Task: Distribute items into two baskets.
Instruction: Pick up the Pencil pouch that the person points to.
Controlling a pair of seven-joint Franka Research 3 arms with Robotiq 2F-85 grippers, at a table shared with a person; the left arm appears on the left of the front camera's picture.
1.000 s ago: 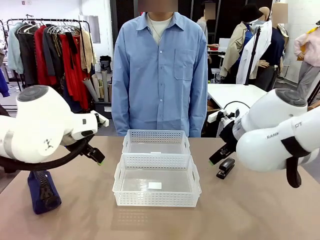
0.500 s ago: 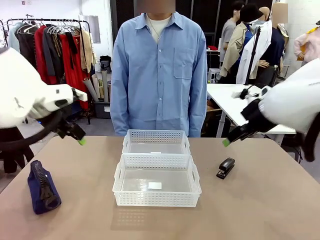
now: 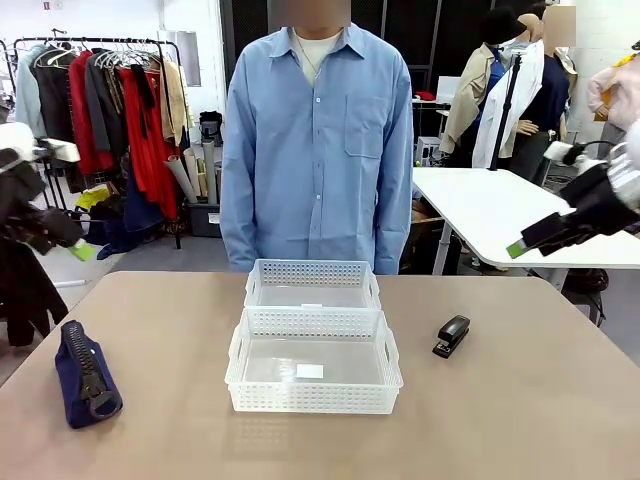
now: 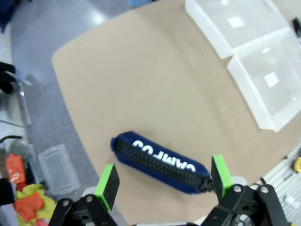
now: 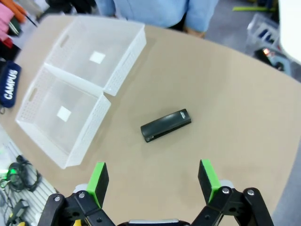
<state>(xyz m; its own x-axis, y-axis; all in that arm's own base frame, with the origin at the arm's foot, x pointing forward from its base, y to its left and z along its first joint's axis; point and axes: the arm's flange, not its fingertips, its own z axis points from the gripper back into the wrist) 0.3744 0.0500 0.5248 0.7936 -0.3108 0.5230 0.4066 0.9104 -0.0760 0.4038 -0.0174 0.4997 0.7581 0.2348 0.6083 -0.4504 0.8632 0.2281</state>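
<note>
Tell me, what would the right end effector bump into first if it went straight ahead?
Probably the black stapler, which lies on the table straight ahead of the open right end effector. Depth is unclear, so it might land on bare table beside it.

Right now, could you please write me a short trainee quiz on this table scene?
1. True or false: the stapler lies inside a basket.
2. Which item lies to the robot's left of the two baskets? A. the CAMPUS pouch B. the stapler
3. Fill in: the left gripper and the right gripper both stand ___.
Key: 1 false; 2 A; 3 open.
</note>
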